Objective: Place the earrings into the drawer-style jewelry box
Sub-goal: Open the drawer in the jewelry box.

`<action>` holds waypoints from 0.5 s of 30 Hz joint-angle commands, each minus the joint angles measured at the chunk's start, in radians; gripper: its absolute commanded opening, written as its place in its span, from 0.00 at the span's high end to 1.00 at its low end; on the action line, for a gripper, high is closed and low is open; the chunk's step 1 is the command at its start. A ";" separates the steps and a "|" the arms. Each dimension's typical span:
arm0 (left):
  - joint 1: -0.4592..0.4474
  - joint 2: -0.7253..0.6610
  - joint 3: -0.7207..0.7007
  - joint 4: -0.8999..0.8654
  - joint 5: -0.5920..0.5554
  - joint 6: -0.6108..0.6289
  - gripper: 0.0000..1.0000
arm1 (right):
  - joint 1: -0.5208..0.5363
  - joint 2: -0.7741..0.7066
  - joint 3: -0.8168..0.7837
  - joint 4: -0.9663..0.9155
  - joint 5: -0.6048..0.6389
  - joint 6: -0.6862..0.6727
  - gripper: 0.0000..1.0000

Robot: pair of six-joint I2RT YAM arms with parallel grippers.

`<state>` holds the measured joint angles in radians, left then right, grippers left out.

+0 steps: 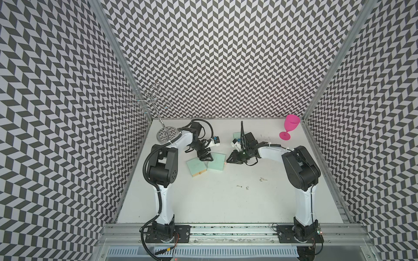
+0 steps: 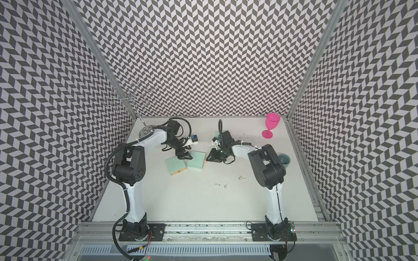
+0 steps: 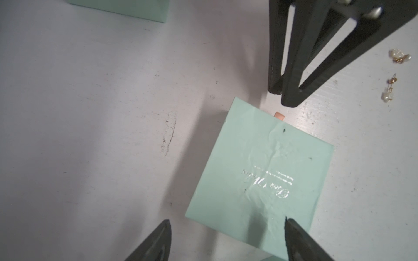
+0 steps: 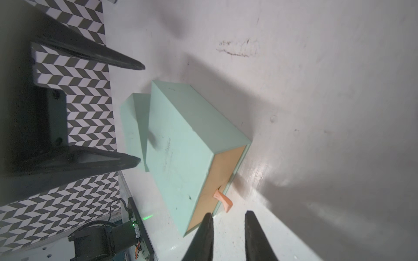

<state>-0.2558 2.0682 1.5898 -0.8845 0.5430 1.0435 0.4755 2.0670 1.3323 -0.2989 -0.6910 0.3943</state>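
Note:
A mint-green drawer-style jewelry box (image 1: 217, 164) (image 2: 196, 161) (image 3: 260, 169) (image 4: 181, 146) lies mid-table, its tan drawer front (image 4: 217, 180) pushed in. An orange pull tab (image 4: 224, 201) (image 3: 279, 115) sticks out of it. My right gripper (image 4: 229, 213) (image 1: 227, 161) is narrowly open, its tips just short of the tab, gripping nothing. My left gripper (image 3: 227, 220) (image 1: 205, 158) hovers wide open over the box's opposite edge, empty. The earrings lie in small clusters on the table in both top views (image 1: 263, 179) (image 1: 243, 186) (image 2: 242, 178), nearer the front; two also show in the left wrist view (image 3: 399, 56) (image 3: 389, 90).
A second mint box (image 1: 196, 169) (image 4: 133, 126) sits against the first on its left. A third mint box (image 1: 237, 135) is behind my right wrist. A pink goblet (image 1: 290, 127) stands back right, a wire stand (image 1: 166, 135) back left, a blue-grey bowl (image 2: 283, 159) by the right arm.

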 commanded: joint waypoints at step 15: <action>-0.008 -0.027 -0.001 -0.007 0.009 0.028 0.21 | 0.022 0.051 0.011 0.067 -0.043 0.015 0.76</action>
<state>-0.2558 2.0682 1.5898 -0.8845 0.5430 1.0496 0.4896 2.0975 1.3327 -0.2817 -0.7128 0.4053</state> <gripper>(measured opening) 0.795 0.241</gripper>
